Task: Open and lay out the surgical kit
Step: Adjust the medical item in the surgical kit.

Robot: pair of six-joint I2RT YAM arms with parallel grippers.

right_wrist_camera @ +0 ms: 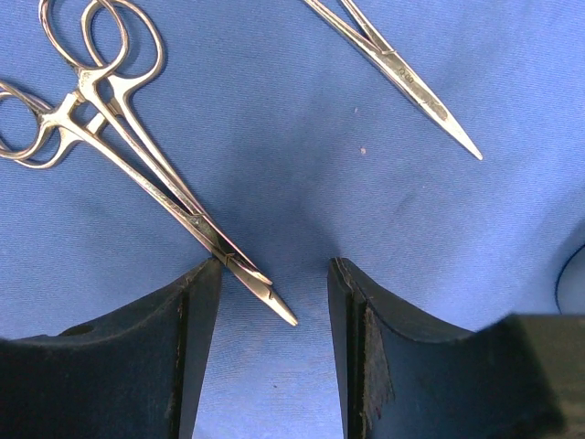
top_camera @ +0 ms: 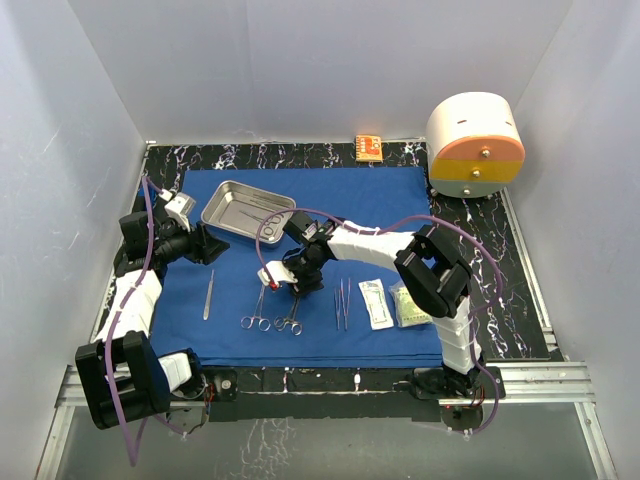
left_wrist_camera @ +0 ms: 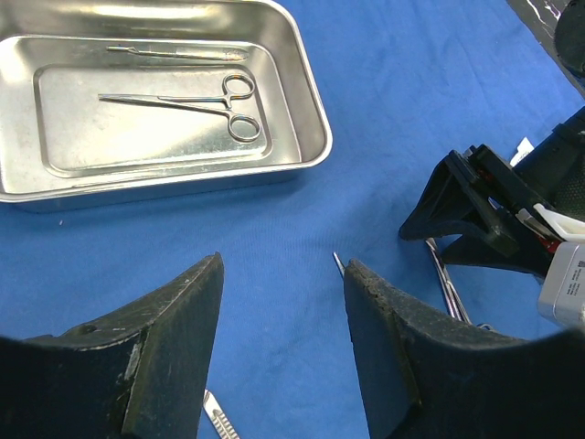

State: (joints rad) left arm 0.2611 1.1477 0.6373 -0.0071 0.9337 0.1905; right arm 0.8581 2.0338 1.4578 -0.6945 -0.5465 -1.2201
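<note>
The surgical kit lies open on its royal-blue drape [top_camera: 330, 200]. The steel tray [top_camera: 222, 217] at the back left holds ring-handled forceps [left_wrist_camera: 192, 102] and a slim instrument [left_wrist_camera: 174, 53]. On the cloth lie a flat metal handle [top_camera: 209, 295], two ring-handled forceps [top_camera: 258, 310], a third ring-handled instrument, tweezers [top_camera: 342, 302] and two packets [top_camera: 376, 304]. My right gripper [right_wrist_camera: 274, 265] is open, low over the cloth. The crossed tips of the two forceps [right_wrist_camera: 137, 155] lie just inside its left finger [right_wrist_camera: 196, 302], with the third ring-handled instrument beyond. My left gripper [left_wrist_camera: 283, 265] is open over bare cloth, in front of the tray [left_wrist_camera: 311, 137].
A cream-and-orange cylinder [top_camera: 475, 145] stands at the back right and a small orange box [top_camera: 369, 148] at the back edge. The black marbled tabletop [top_camera: 520, 290] borders the drape. White walls close in on three sides. The right gripper's black body [left_wrist_camera: 475, 215] sits close to the right of my left fingers.
</note>
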